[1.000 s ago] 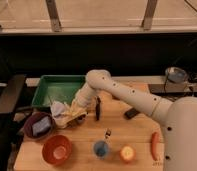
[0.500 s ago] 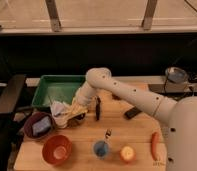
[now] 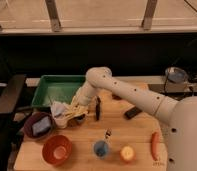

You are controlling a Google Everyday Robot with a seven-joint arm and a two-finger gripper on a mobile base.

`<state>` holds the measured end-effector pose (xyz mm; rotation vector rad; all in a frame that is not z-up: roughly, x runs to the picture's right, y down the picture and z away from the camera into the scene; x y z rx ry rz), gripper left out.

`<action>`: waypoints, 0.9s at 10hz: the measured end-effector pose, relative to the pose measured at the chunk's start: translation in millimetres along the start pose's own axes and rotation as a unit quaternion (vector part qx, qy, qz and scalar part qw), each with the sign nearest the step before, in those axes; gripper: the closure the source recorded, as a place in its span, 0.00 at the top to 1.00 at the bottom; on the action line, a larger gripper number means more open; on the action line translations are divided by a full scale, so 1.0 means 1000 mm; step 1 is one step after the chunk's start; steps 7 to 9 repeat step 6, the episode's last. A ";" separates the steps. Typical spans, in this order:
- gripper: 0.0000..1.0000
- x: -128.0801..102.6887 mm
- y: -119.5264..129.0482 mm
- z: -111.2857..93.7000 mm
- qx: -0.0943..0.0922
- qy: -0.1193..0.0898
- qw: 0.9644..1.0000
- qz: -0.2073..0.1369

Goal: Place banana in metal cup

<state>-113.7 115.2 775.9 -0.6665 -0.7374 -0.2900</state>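
My gripper is at the left of the wooden table, at the end of the white arm that reaches in from the right. It is held well above the table, beside the white-and-blue cloth. The banana, pale yellow, shows as a streak right at the gripper. Just under and right of the gripper stands the metal cup, small and dark, partly hidden by the gripper. I cannot tell whether the banana touches the cup.
Behind the gripper lies a green tray. A purple bowl and a red bowl stand front left. A blue cup with a fork, an apple and an orange stick line the front. Black items lie mid-table.
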 end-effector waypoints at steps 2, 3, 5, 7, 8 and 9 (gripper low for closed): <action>0.80 0.003 -0.004 -0.014 0.009 0.018 1.000 -0.001; 0.80 0.008 -0.009 -0.029 0.017 0.037 0.999 0.000; 0.80 0.026 -0.028 -0.058 0.025 0.079 0.997 0.006; 0.80 0.036 -0.036 -0.067 0.025 0.099 0.995 0.013; 0.80 0.036 -0.036 -0.067 0.025 0.099 0.995 0.013; 0.80 0.036 -0.036 -0.067 0.025 0.099 0.995 0.013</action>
